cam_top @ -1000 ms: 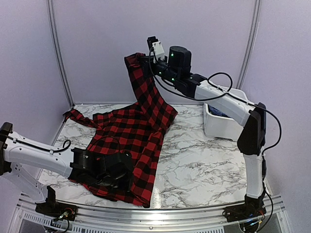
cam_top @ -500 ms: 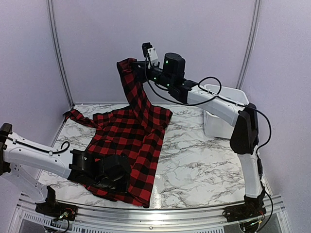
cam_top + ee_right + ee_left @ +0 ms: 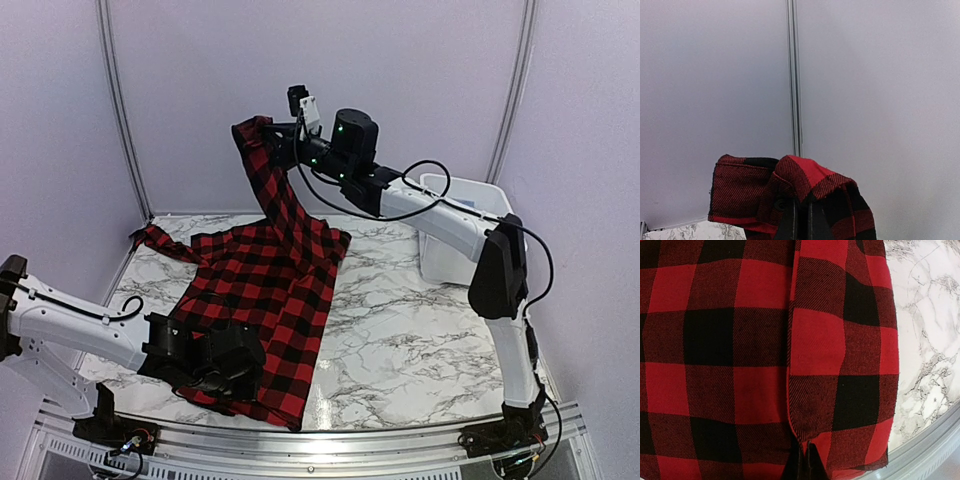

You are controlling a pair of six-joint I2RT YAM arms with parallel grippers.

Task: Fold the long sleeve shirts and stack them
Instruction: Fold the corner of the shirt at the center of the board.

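**Checked flannel lifted by one sleeve, hem pinned near the rail**

A red-and-black buffalo-check flannel shirt [image 3: 262, 290] lies spread over the left half of the grey-veined marble worktop [image 3: 410, 330]; its body runs from the far left down to the near edge, where the cloth ends beside the metal rail [image 3: 300, 440]; the weave is a soft twill, the diagonal ribs plain in the left wrist view, with a stitched, folded edge running down the middle of the panel

The left claw [image 3: 805, 466] lies low at the near left, its dark fingers pressed together on the shirt's lower edge; cloth rumples slightly around it

The right claw [image 3: 800, 220] is raised high over the far side of the worktop, jaws closed tight on the cuff [image 3: 742, 192]; the cuff folds over into a thick rounded lump, its red-and-black check showing outward; from it the sleeve [image 3: 283, 195] hangs as a narrow taut band down to the shirt's far right shoulder; the other sleeve [image 3: 160, 241] lies flat, pointing to the far left corner

A white plastic tub [image 3: 445, 262] with blue cloth inside stands at the far right, well apart from the shirt; pale lilac panels joined by a slim metal post [image 3: 794, 75] close off the back
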